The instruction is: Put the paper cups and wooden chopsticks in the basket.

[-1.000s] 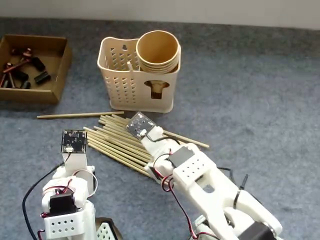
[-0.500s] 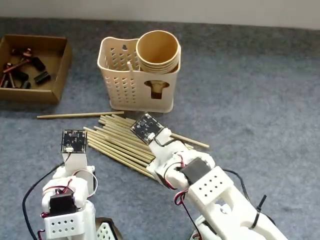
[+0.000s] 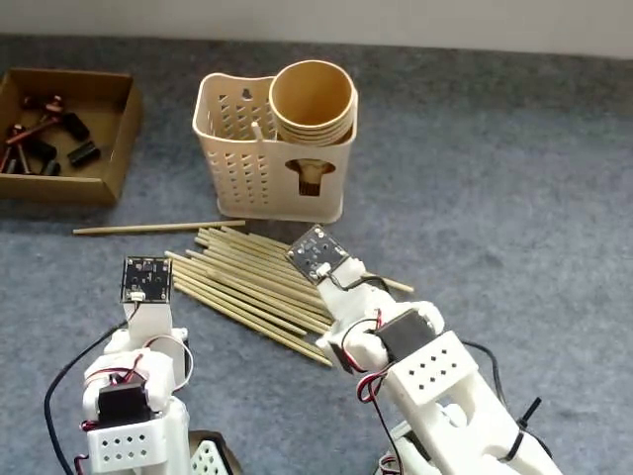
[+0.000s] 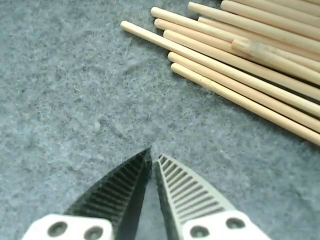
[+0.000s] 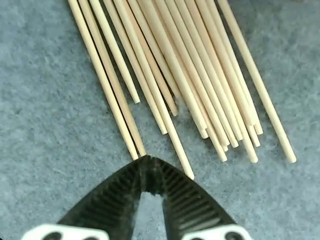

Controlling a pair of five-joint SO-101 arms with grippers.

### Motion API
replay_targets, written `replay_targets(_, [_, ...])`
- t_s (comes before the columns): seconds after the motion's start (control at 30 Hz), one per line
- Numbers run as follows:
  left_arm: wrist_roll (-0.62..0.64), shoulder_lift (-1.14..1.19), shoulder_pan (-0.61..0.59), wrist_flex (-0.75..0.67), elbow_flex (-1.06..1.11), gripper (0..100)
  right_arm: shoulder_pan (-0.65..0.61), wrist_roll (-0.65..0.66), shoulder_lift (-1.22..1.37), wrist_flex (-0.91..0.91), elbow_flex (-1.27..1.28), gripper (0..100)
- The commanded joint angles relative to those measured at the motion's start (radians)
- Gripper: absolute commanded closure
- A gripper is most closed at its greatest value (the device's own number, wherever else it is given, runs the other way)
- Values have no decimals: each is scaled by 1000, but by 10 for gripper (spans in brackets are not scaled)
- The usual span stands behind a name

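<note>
The wooden chopsticks [image 3: 247, 282] are seen as a loose bundle at the centre of the high view, laid flat on the bench [image 3: 514, 178] just below the basket [image 3: 252, 173]. A single chopstick [image 3: 158, 228] is found apart from the bundle, to its upper left, near the foot of the basket. The paper cups [image 3: 313, 99] are stacked upright inside the right half of the basket, in the upper middle of the frame.

In the right wrist view the wooden chopsticks [image 5: 170, 75] are fanned out just ahead of the right gripper [image 5: 148, 161]. Its fingers are pressed together at the tips and nothing is held between them. The ends of two chopsticks are seen just beside those tips, though contact cannot be made out. In the high view the right arm [image 3: 415, 366] is set over the right end of the bundle, entering from the lower right.

In the left wrist view the wooden chopsticks [image 4: 240, 65] are seen well ahead of the left gripper [image 4: 152, 156], with bare bench between. Its fingers are closed to a thin slit and nothing is gripped. The left arm [image 3: 134, 396] is placed at the lower left of the high view, just left of the bundle.

A cardboard box [image 3: 59, 188] with small dark parts [image 3: 45, 139] is seen at the upper left, well apart.
</note>
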Motion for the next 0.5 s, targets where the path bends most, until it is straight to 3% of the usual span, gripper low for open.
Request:
replay_targets(0.0, [-8, -4, 15, 3, 21, 995, 12, 14, -8, -56, -42, 979])
replay_targets(0.17, [-8, -4, 15, 3, 21, 995, 10, 6, -7, -139, -33, 832])
replay_targets(0.47, [-8, -4, 15, 3, 21, 995, -104, 6, 44, -240, -13, 829])
